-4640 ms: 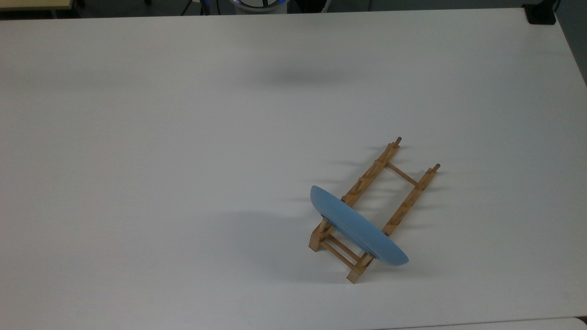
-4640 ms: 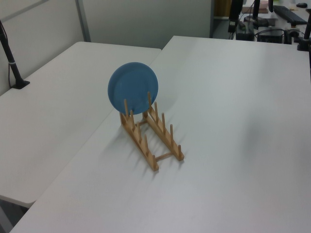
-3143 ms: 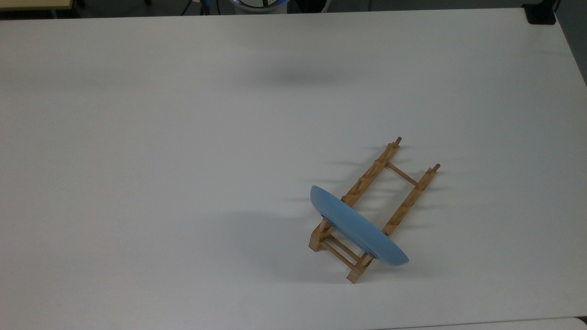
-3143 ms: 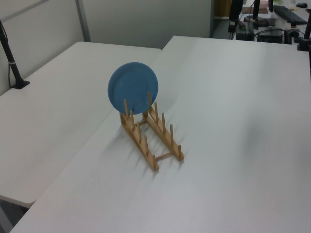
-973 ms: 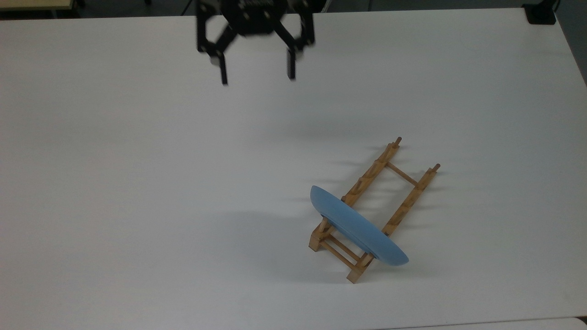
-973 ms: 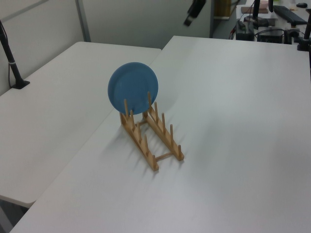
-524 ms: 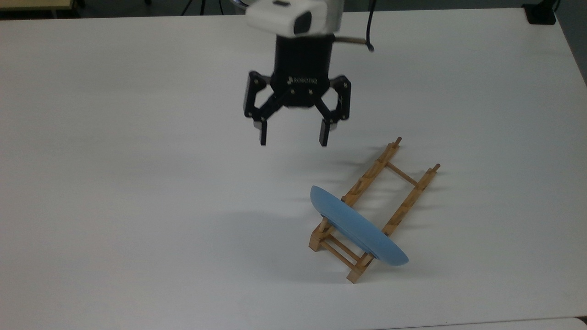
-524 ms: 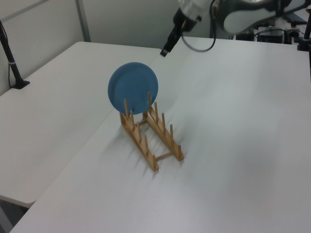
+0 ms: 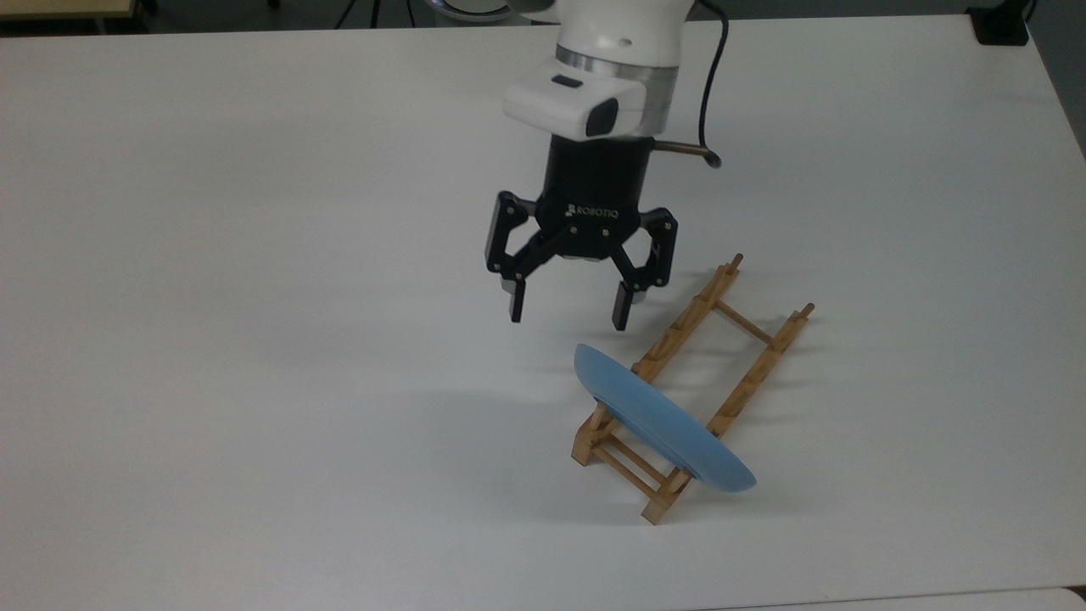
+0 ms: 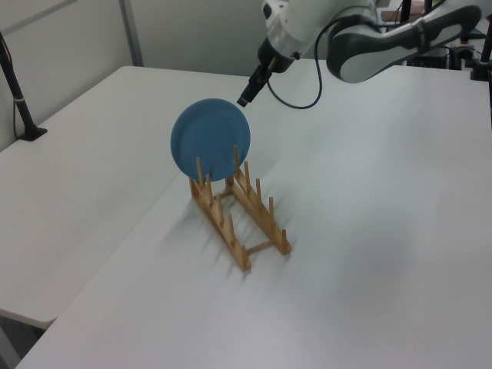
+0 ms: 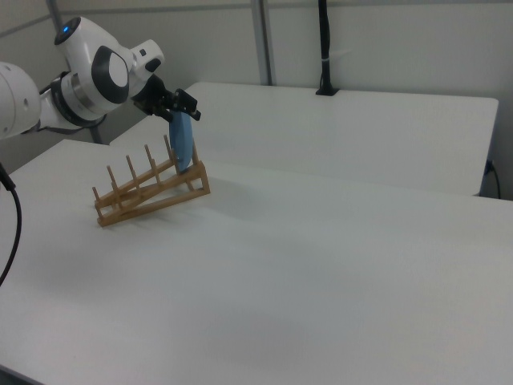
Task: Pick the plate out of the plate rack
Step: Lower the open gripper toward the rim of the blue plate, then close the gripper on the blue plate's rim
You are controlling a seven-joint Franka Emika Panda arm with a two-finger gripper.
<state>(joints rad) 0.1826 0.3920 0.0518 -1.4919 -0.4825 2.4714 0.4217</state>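
While the round light-blue plate (image 9: 663, 423) stands upright in the light-brown wooden plate rack (image 9: 691, 386), the black hand (image 9: 566, 316) hovers near the plate's rim, fingers spread wide, gripping nothing.

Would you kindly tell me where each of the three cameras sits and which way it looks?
Top view: high above the table, looking steeply down; the open claw and wrist hang above the plate rack.
Left view: raised, off the rack's empty end, facing the plate; the arm enters from the left view's upper right.
Right view: lower, side-on to the rack; the arm reaches in from the right view's left.
All three share plate, rack and claw.
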